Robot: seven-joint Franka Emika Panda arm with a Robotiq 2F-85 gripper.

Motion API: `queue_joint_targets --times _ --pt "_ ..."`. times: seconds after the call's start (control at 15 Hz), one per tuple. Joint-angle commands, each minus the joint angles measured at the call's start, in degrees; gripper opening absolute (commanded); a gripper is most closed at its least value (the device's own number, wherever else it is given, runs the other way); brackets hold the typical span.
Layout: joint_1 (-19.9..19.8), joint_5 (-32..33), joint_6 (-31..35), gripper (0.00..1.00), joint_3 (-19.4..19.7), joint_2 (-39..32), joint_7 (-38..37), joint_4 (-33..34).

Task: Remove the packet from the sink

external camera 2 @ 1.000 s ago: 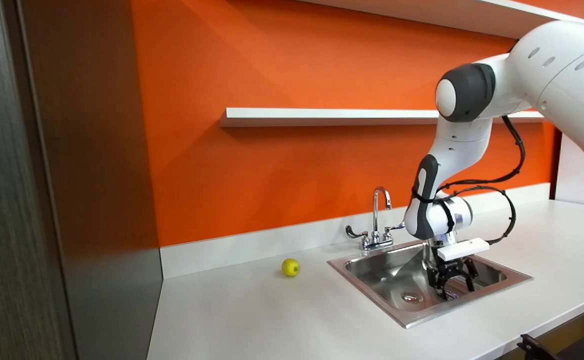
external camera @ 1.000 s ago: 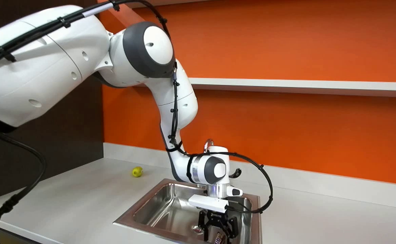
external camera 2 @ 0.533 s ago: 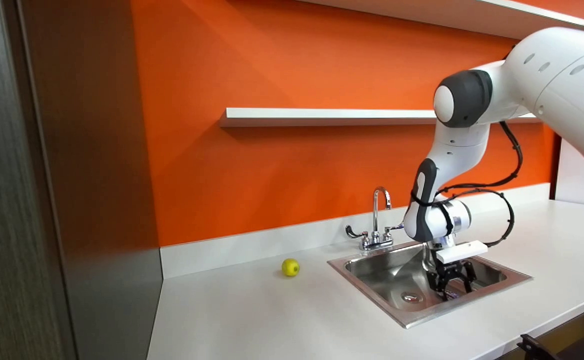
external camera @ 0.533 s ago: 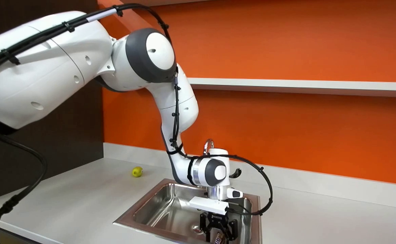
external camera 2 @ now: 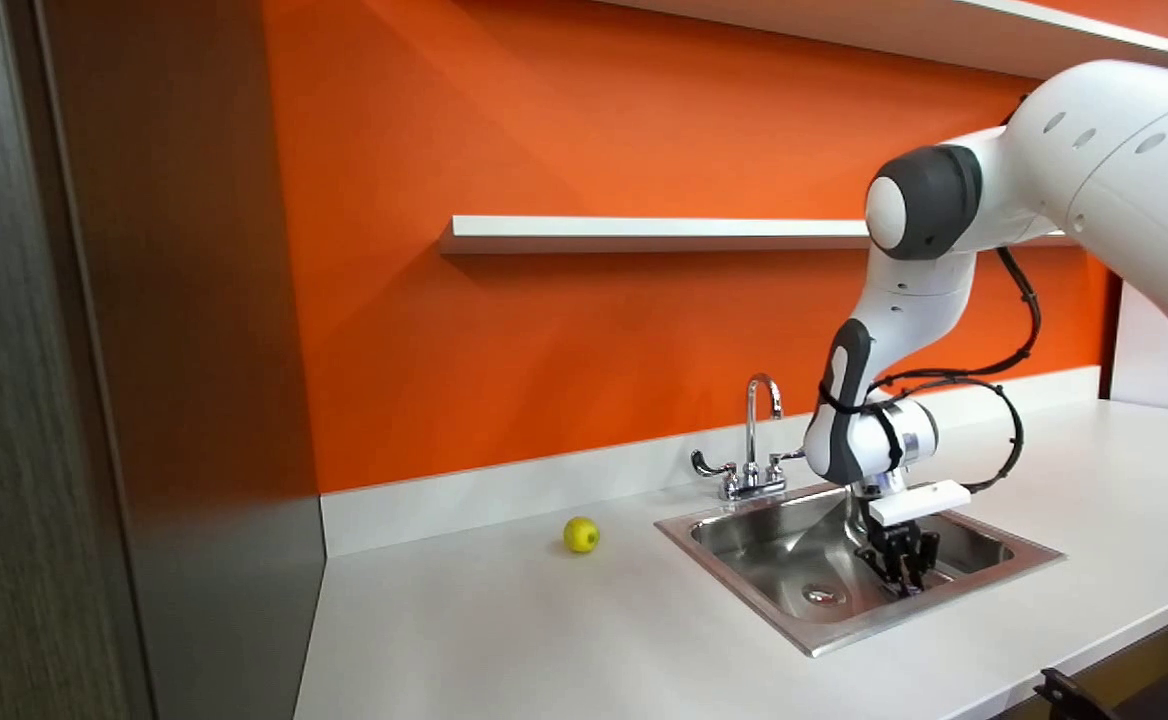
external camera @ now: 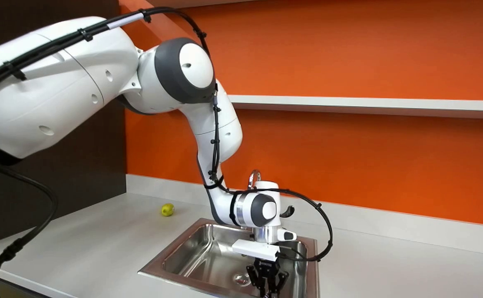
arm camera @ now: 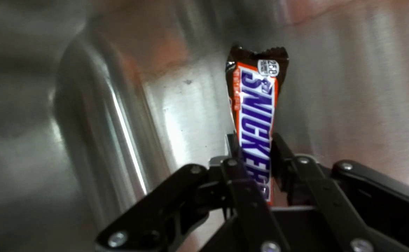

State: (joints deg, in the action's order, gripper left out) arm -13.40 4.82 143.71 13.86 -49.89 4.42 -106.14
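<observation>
Packet [arm camera: 255, 115] was inside the sink [external camera 2: 784, 565], its two long sides clamped between the fingers [arm camera: 283, 157]; in the wrist view its Snickers lettering showed, and its dark crimped end jutted past them. Whether it touched the sink's floor, I could not tell. The drain [external camera 2: 824, 595] lay near the fingers. The chrome faucet [external camera 2: 751, 440] stood at the back edge, and a yellow-green ball [external camera 2: 581, 534] sat on the bench [external camera 2: 544, 640].
</observation>
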Motion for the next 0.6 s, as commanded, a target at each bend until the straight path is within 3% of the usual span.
queue_joint_targets --times 0.0,0.53 --pt "-0.1 0.4 -0.8 0.00 -0.2 -0.5 -1.3 1.4" --pt "3.0 1.8 -1.0 0.04 0.0 6.3 -1.2 -3.6"
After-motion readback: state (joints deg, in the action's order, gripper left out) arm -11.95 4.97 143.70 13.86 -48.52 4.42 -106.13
